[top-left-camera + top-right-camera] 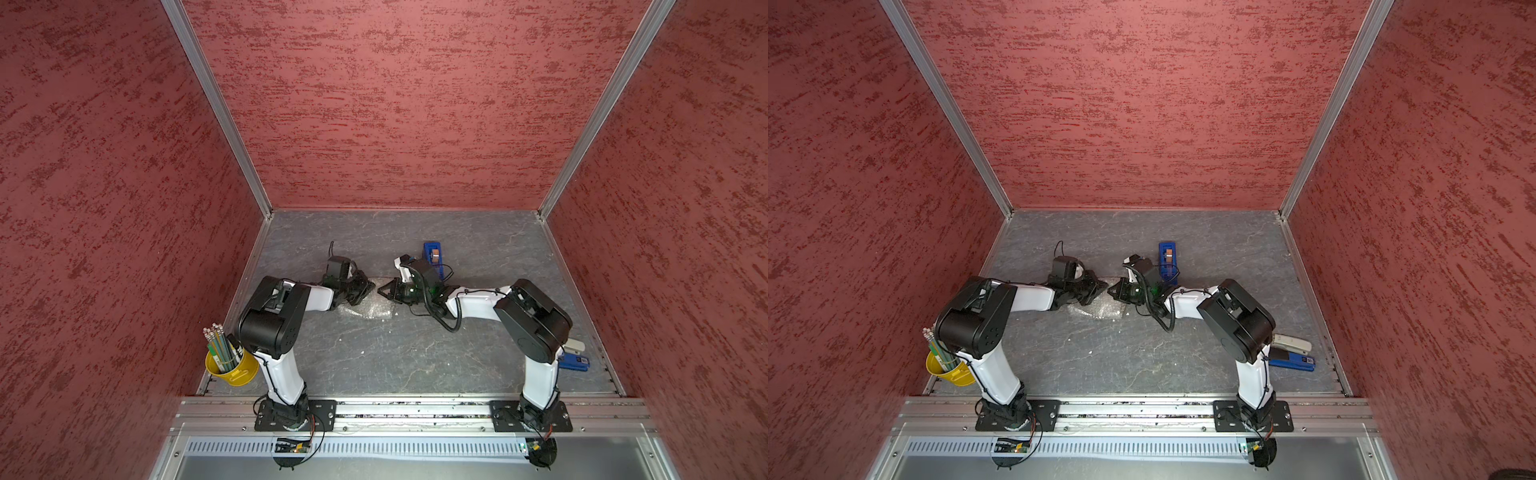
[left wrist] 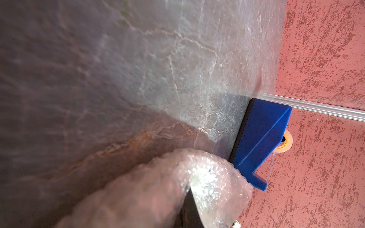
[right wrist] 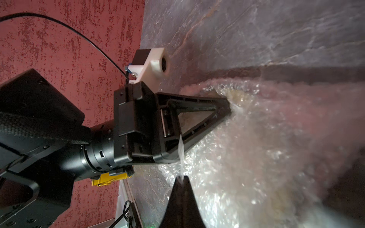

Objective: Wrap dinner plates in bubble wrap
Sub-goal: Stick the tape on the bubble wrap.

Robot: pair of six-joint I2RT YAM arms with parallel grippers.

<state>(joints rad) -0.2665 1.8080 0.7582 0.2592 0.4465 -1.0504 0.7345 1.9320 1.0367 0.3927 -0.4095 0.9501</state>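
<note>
Bubble wrap point(image 1: 365, 311) sits bundled mid-table point(image 1: 415, 357), the plate apparently hidden inside. Left gripper point(image 1: 371, 286), at its 11 o'clock, pinches a fold so nothing unrolls; right gripper point(image 3: 182, 178), at 1 o'clock, is closed on a clear strip point(image 3: 181, 150), probably tape.

I find the bubble wrap point(image 1: 365, 310) lying as a crumpled, whitish translucent bundle near the middle of the grey tabletop point(image 1: 415, 357). In both top views point(image 1: 1100, 309) it is folded over itself in rounded humps, not spread flat. In the right wrist view a gathered fold of its bubbled surface point(image 3: 266, 148) bunches around the closed tips of my left gripper point(image 3: 229, 108), which pinch it. The dinner plate is not discernible; only a faint yellowish patch shows through the wrap at that fold.
</note>
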